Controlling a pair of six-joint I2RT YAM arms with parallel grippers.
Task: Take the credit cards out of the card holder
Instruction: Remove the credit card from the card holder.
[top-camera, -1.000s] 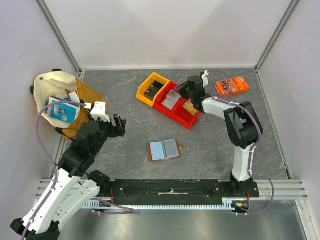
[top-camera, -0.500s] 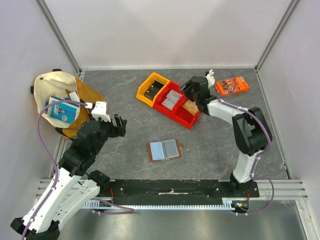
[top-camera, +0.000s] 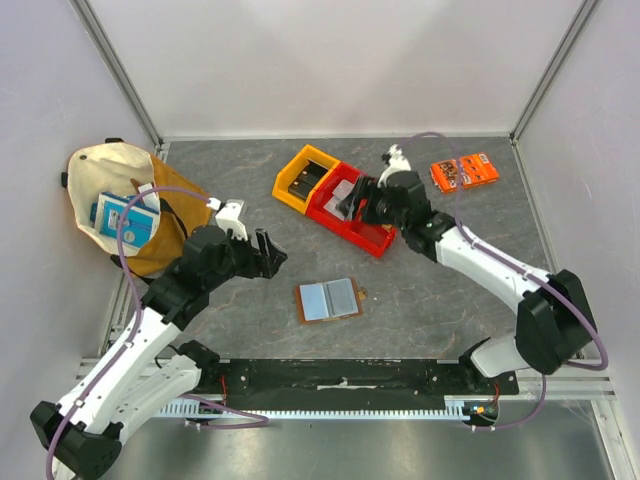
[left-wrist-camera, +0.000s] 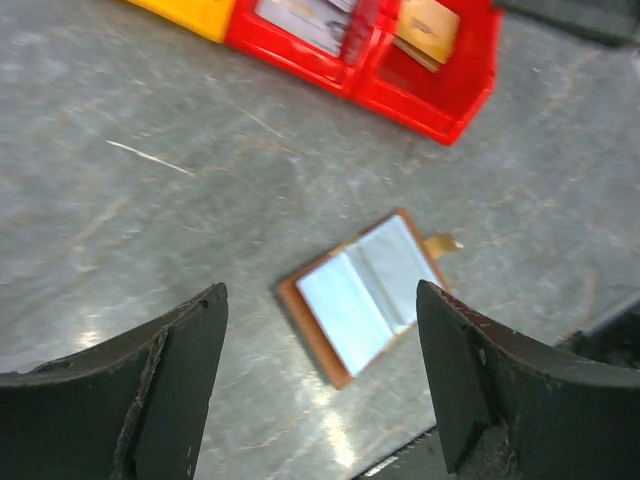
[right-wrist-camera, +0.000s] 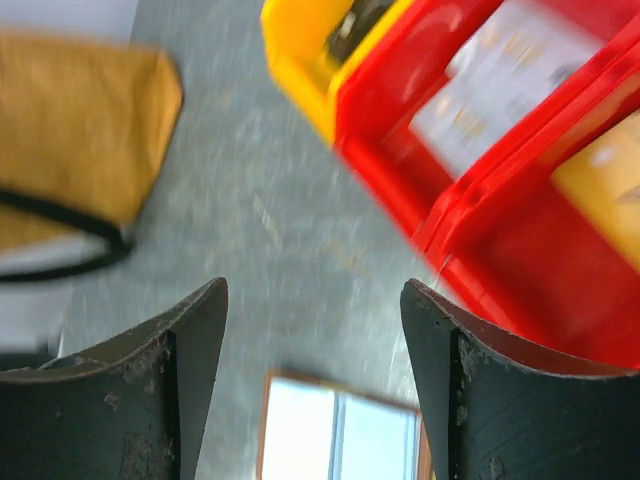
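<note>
Two red bins (left-wrist-camera: 420, 108); grey-white cards (left-wrist-camera: 310, 15) in one, an orange-gold card (left-wrist-camera: 428, 28) in the other; left gripper (left-wrist-camera: 320, 295) and right gripper (right-wrist-camera: 312, 285) both spread apart, empty.

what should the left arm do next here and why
Probably lower the left gripper toward the card holder: it lies open on the table, untouched, framed between that gripper's open fingers, while the right gripper hangs open over the red bin.

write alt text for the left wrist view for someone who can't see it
An open brown card holder lies flat on the grey table, pale inside up, framed between the open left fingers, which touch nothing. Along the top edge sit red bins holding cards, beside a yellow bin.
</note>
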